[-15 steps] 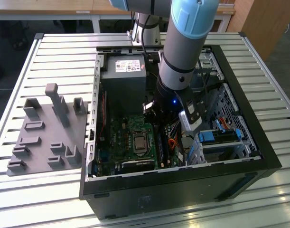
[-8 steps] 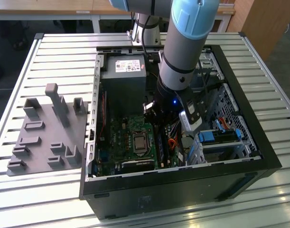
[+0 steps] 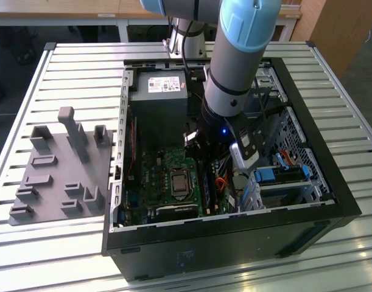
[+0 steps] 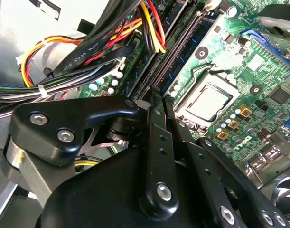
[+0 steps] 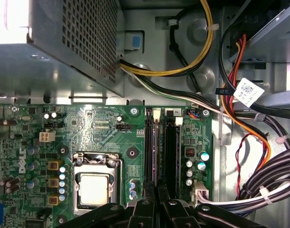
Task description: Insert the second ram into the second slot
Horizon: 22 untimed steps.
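In the exterior view my gripper (image 3: pixel 198 146) reaches down into the open computer case (image 3: pixel 307 164), over the green motherboard (image 3: pixel 155 182). In both wrist views the second ram (image 5: pixel 156 152) (image 4: pixel 179 46) shows edge-on as a thin pale strip lying along one of the black memory slots (image 5: pixel 171 152). Its near end runs between my fingertips. My gripper (image 5: pixel 156 192) (image 4: pixel 160 97) stands shut on that end, with the fingers only a narrow gap apart. How deep the ram sits in the slot I cannot tell.
The processor socket (image 5: pixel 95 187) lies beside the slots and the grey power supply (image 5: pixel 64 47) beyond them. Cable bundles (image 5: pixel 258 142) (image 4: pixel 88 52) crowd the other side. A drive cage with blue clips (image 3: pixel 280 176) is at the exterior view's right, a grey fixture plate (image 3: pixel 58 170) at its left.
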Motion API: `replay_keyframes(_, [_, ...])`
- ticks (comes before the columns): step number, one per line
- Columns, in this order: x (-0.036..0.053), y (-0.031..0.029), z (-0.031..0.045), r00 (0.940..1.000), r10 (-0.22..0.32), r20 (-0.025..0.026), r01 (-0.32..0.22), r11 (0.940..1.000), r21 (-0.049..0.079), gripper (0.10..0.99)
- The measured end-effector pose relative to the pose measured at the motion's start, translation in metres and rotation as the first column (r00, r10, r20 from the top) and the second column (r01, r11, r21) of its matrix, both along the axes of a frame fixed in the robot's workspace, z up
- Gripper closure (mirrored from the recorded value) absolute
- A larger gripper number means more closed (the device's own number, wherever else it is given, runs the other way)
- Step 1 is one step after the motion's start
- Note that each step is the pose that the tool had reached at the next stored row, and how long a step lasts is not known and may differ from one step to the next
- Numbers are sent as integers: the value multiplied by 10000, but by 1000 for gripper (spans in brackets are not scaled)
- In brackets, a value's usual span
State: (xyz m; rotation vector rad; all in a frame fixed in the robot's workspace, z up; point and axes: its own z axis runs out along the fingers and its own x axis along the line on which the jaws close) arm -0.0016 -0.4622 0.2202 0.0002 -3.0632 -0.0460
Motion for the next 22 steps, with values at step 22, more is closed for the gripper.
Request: replay_keyframes(22, [5, -9, -13, 10000, -40, 0, 40, 9999, 98, 949])
